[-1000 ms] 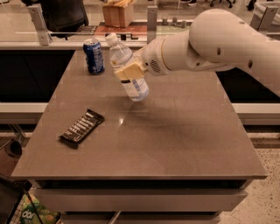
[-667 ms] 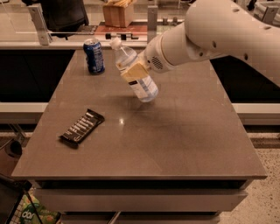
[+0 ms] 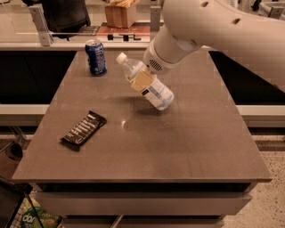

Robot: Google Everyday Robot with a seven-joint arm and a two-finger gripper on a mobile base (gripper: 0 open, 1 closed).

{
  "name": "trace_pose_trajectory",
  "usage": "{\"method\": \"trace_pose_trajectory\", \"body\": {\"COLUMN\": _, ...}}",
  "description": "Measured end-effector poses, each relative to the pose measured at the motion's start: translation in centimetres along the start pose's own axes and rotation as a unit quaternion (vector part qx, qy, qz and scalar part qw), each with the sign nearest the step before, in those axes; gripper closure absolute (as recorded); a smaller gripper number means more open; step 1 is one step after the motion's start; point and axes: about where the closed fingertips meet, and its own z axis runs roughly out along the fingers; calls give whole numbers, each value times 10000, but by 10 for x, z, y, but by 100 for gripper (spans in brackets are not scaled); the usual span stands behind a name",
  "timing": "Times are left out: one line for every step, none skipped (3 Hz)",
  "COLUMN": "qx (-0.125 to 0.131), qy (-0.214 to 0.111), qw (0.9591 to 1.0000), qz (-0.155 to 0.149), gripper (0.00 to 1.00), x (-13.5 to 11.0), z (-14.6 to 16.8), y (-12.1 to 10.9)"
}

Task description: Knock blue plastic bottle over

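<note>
The blue plastic bottle (image 3: 153, 91), clear pale blue with a white cap and a white-and-blue label, leans steeply over the middle of the brown table (image 3: 178, 147). Its cap points up and to the left and its base is low at the right. My gripper (image 3: 142, 80) comes in from the upper right on the big white arm (image 3: 213, 26). It is shut on the bottle's upper body, with one tan finger (image 3: 141, 81) across the front of it. The other finger is hidden behind the bottle.
A dark blue soda can (image 3: 95, 56) stands upright at the table's back left. A dark snack bar (image 3: 83, 129) lies flat at the front left. A wooden box (image 3: 120, 13) sits on the counter behind the table.
The bottle has tipped further, with its cap swinging down and its base shifting right. The arm has turned with it. The can and the bar have not moved.
</note>
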Motion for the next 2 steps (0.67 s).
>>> {"method": "trace_pose_trajectory", "body": {"qx": -23, "qy": 603, "qw": 9979, "qz": -247, "gripper": 100, "x": 11, "z": 19, "y": 0}}
{"method": "trace_pose_trajectory", "body": {"qx": -265, "qy": 677, "qw": 9959, "qz": -542, "gripper": 100, "x": 0, "z": 48, "y": 11}}
